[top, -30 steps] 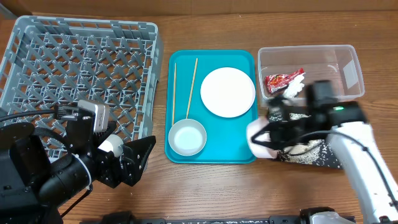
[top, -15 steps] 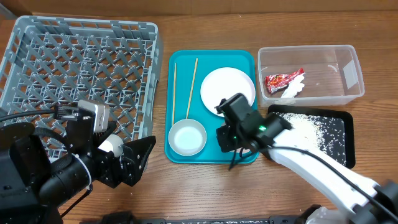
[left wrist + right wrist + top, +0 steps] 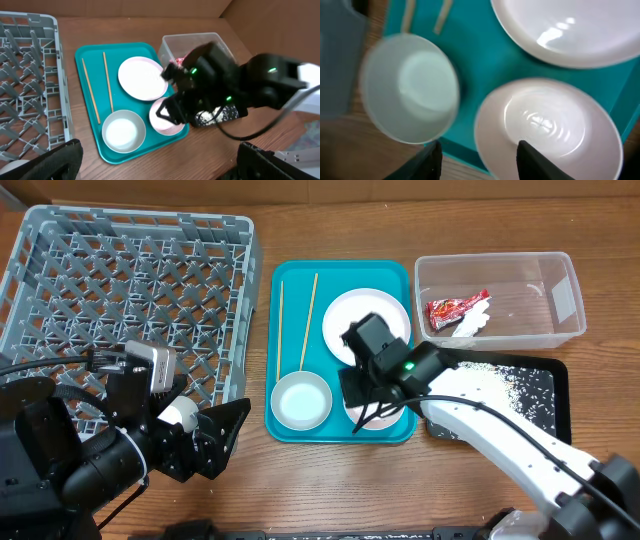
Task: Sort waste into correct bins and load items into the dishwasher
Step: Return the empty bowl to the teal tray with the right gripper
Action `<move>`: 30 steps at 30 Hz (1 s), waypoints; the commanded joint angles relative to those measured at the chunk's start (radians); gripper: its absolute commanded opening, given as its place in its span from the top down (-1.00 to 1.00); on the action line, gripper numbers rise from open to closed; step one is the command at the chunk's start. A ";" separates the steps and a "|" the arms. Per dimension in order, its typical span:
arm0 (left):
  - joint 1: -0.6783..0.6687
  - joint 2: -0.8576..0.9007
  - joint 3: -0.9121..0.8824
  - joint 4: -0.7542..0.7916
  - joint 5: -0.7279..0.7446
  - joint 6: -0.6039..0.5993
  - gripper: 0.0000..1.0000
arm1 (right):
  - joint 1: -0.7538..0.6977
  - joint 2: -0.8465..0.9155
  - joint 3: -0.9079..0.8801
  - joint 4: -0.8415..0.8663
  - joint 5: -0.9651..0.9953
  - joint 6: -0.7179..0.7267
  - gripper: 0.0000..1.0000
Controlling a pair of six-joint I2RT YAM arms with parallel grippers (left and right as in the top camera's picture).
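Straddling the rim of a small pinkish plate [image 3: 545,130] with fingers spread and released, the right end effector [image 3: 477,152] hovers over the teal tray's [image 3: 390,275] near-right corner, mid-surface. The left end effector [image 3: 160,162] gapes wide by the surface's front-left edge.

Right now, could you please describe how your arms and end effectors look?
The right arm is smooth white with a black wrist housing and a green light. The left arm is bulky black, with a grey box and white cap. The left end effector and right end effector have black fingers.
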 commanded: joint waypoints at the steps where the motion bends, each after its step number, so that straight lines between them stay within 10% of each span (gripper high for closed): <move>1: -0.006 0.002 0.016 0.000 0.014 0.016 -0.99 | 0.001 -0.043 0.063 0.007 -0.123 -0.002 0.05; 21: -0.006 0.002 0.016 0.000 0.014 0.016 -1.00 | 0.056 -0.082 0.090 -0.002 -0.034 0.032 -0.09; 30: -0.006 0.002 0.016 0.000 0.014 0.016 -1.00 | 0.056 -0.309 0.117 0.022 0.246 0.024 -0.60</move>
